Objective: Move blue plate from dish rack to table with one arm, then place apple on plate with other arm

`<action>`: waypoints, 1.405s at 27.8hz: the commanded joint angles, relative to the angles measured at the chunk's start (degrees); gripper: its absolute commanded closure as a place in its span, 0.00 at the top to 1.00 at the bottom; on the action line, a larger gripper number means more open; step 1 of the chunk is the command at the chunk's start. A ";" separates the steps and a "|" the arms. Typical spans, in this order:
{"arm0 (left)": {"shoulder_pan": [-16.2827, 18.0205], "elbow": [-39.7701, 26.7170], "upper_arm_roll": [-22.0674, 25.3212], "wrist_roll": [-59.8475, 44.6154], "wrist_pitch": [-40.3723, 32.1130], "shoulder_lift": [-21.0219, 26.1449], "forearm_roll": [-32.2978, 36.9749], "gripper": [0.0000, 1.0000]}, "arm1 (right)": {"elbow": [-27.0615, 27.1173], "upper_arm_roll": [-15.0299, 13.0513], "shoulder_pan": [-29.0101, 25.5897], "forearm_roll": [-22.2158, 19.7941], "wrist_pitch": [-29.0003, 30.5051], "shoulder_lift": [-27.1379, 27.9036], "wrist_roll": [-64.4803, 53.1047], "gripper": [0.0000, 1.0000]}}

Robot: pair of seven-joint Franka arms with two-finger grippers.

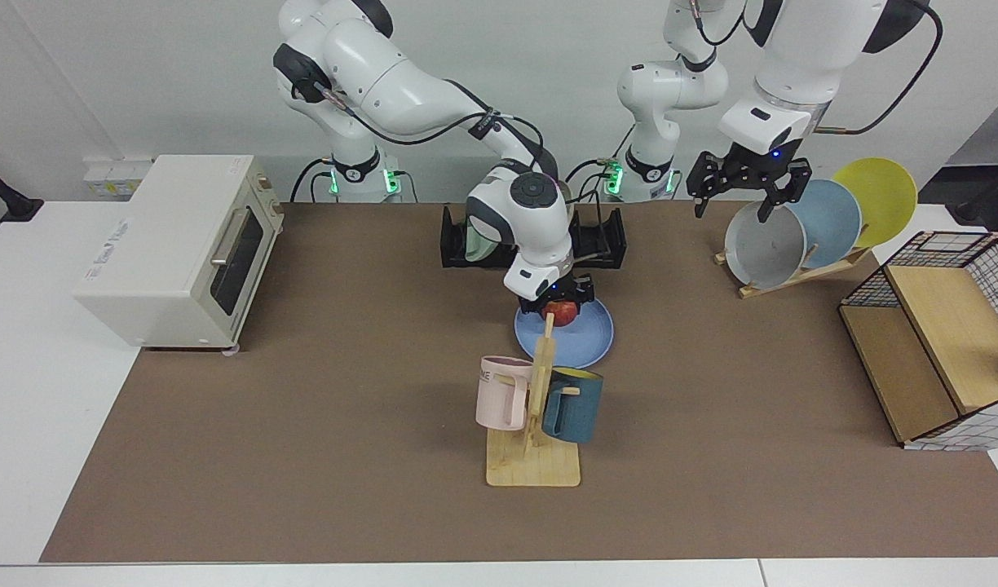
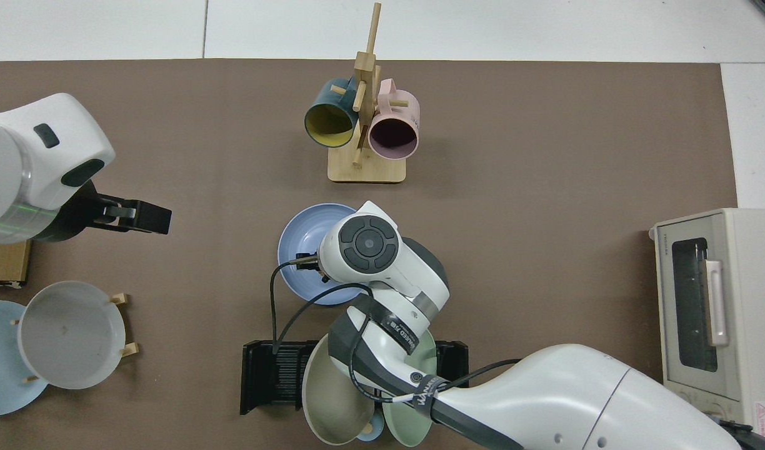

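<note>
Round periwinkle-blue plate (image 1: pixel 585 338) flat on the brown-matted table (image 1: pixel 303 456), in front of the low black slotted dish rack (image 1: pixel 605 240) and just behind a wooden mug tree (image 1: pixel 540 408). Small red apple (image 1: pixel 560 312) clamped in the right gripper (image 1: pixel 559 311), low over the plate's near-rack part; contact with the plate not discernible. Left gripper (image 1: pixel 749 184) spread open, empty, hovering high in front of a grey plate (image 1: pixel 764 244) on a slanted light-wood stand (image 1: pixel 801 275).
</note>
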 commanded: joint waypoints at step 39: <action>1.89 0.81 0.14 1.51 -1.51 -0.13 -0.52 1.00 | 4.94 -22.12 -4.18 13.08 -22.47 -20.24 -28.75 1.00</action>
